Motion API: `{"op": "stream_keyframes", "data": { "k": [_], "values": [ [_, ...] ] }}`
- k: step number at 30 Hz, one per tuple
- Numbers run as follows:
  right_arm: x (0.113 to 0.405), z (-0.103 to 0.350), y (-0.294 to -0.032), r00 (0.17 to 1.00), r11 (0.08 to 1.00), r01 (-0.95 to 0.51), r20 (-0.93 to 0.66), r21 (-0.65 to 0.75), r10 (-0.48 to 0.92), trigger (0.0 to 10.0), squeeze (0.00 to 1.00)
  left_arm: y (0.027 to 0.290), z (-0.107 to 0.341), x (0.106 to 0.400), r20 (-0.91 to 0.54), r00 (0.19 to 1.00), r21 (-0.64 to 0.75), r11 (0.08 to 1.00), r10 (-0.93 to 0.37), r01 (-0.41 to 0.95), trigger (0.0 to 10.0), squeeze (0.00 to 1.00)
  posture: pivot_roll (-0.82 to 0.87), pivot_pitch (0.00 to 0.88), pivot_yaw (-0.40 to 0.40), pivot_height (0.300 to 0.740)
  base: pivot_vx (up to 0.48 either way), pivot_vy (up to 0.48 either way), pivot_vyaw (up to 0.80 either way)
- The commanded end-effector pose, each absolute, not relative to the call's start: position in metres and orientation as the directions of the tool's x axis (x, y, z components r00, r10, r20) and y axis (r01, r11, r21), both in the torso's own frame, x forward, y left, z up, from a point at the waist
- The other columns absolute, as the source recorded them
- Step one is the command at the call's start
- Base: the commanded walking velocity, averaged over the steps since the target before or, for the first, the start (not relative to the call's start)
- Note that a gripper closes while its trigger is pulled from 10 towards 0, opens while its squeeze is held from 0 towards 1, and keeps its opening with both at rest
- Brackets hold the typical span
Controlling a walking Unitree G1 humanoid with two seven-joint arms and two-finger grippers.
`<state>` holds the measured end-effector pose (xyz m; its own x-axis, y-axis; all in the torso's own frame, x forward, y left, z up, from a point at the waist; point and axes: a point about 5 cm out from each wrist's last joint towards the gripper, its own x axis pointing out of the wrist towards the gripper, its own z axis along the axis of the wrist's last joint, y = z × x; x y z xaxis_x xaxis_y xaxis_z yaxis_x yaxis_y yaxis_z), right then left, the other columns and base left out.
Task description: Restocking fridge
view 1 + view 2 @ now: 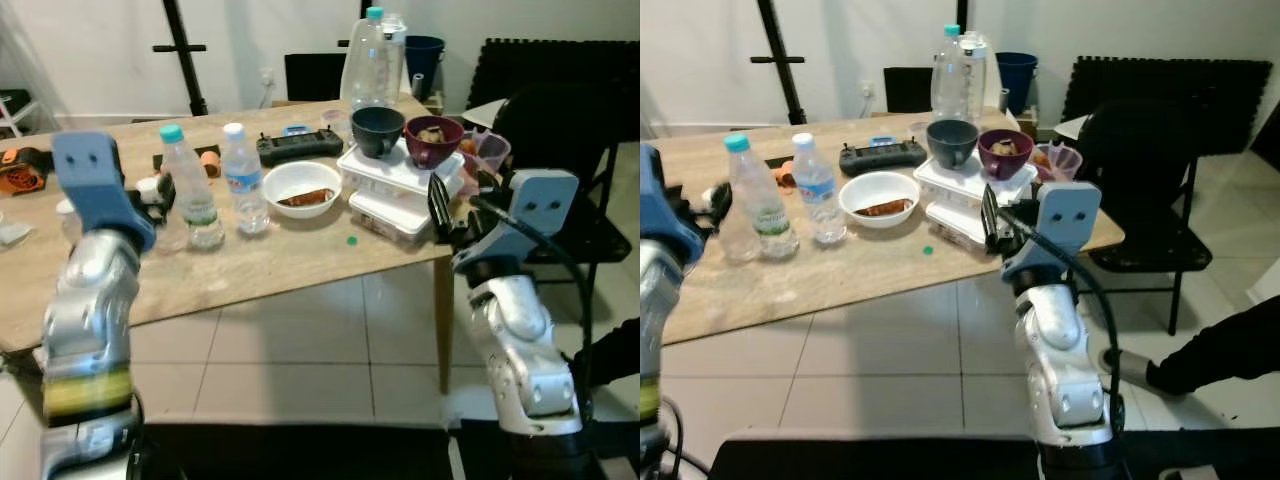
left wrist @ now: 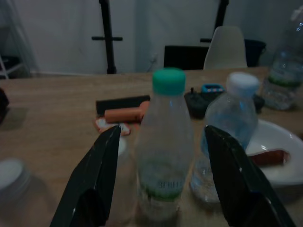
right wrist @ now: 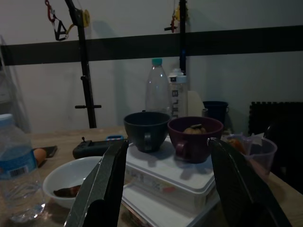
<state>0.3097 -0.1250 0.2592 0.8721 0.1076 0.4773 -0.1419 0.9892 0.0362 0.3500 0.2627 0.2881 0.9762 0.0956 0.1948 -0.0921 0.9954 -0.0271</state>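
A green-capped water bottle (image 2: 164,156) is framed between the spread fingers of the left gripper (image 2: 163,184) on the wooden table (image 1: 270,262) — untouched; stacked white food containers (image 3: 170,182) are faced by the right gripper (image 3: 165,189), fingers apart

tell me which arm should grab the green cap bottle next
Left, probably. The left gripper is open and lined up on the green-capped bottle, while the right gripper faces the stacked white containers.
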Motion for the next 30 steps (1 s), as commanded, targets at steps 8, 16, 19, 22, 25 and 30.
{"op": "stream_keyframes", "data": {
  "k": [8, 16, 19, 22, 25, 30],
  "values": [
    [0.306, 0.261, -0.129, 0.877, 0.991, -0.123, 0.473, 0.043, 0.088, 10.0, 0.0, 0.277, 0.307, 0.38, 0.158, 0.983, 0.025, 0.995, 0.09, -0.095, 10.0, 0.0, -0.06, 0.161, 0.028, 0.721, 0.0, 0.0, 0.0],
    [0.304, 0.26, -0.13, 0.879, 0.992, -0.117, 0.469, 0.04, 0.085, 10.0, 0.0, 0.284, 0.314, 0.393, 0.157, 0.981, 0.046, 0.992, 0.111, -0.12, 10.0, 0.0, -0.07, 0.172, 0.031, 0.721, 0.0, 0.0, 0.0],
    [0.302, 0.261, -0.131, 0.88, 0.993, -0.112, 0.468, 0.036, 0.082, 10.0, 0.0, 0.286, 0.319, 0.396, 0.178, 0.977, 0.042, 0.991, 0.118, -0.127, 10.0, 0.0, -0.08, 0.182, 0.034, 0.721, 0.0, 0.0, 0.0],
    [0.3, 0.261, -0.132, 0.881, 0.994, -0.108, 0.466, 0.034, 0.08, 10.0, 0.0, 0.286, 0.319, 0.397, 0.176, 0.977, 0.046, 0.99, 0.121, -0.131, 10.0, 0.0, -0.09, 0.197, 0.038, 0.721, 0.0, 0.0, 0.0],
    [0.295, 0.261, -0.135, 0.885, 0.995, -0.097, 0.461, 0.031, 0.072, 10.0, 0.0, 0.283, 0.319, 0.4, 0.17, 0.978, 0.036, 0.991, 0.12, -0.128, 10.0, 0.0, -0.11, 0.211, 0.04, 0.721, 0.0, 0.0, 0.0],
    [0.293, 0.259, -0.137, 0.889, 0.996, -0.087, 0.452, 0.029, 0.065, 10.0, 0.0, 0.279, 0.319, 0.402, 0.166, 0.98, 0.024, 0.993, 0.113, -0.118, 10.0, 0.0, -0.11, 0.224, 0.039, 0.721, 0.0, 0.0, 0.0]
  ]
}}
